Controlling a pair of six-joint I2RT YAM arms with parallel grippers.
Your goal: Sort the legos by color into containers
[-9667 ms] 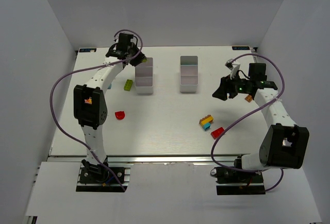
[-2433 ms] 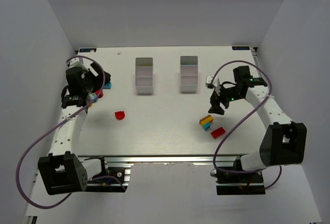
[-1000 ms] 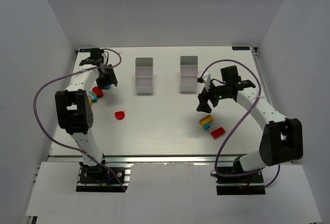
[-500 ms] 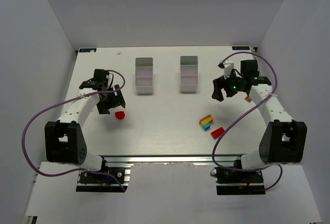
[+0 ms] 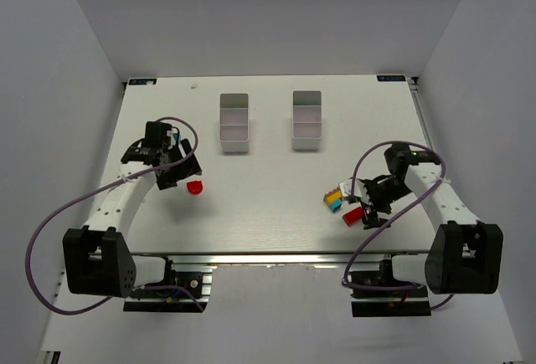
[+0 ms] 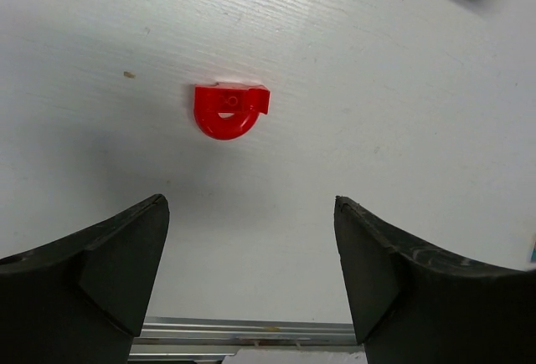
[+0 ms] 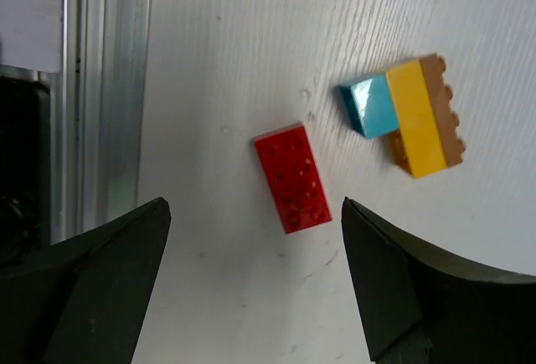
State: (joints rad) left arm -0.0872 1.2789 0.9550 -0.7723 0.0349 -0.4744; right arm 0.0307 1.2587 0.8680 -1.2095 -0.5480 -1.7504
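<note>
Left arm has come toward the bench's near edge over the last second. The left gripper (image 5: 178, 167) now hangs over the left part of the bench, just beside the red rounded brick (image 5: 194, 187). On the left wrist cam its jaws are spread wide with nothing between them (image 6: 249, 213). The little red arch (image 6: 228, 110) sits flat on the bench (image 5: 268, 197) a bit ahead of the fingertips, not touching either one.

Moving right, the two white bins sit side by side near the far edge, the left bin (image 5: 234, 121) and the right bin (image 5: 306, 120). Both are well apart from either arm. Can't make out from the top cam what's in the compartments.

The right arm made the bigger move: half a second ago it was up beside the right bin. It has since swung back toward the near edge on the right side. The right gripper (image 5: 368, 203) hovers there, jaws wide and holding nothing (image 7: 255, 213). Below it on the wrist cam is a red rectangular brick (image 7: 293, 177) lying flat, near the aluminium rail (image 7: 109, 88) along the near edge. Just beside it, not touching, is a small clump of blue, yellow and orange bricks (image 7: 414, 117) stuck together. From above, that clump (image 5: 335, 197) and the red brick (image 5: 353, 214) sit right at the gripper's left side.
</note>
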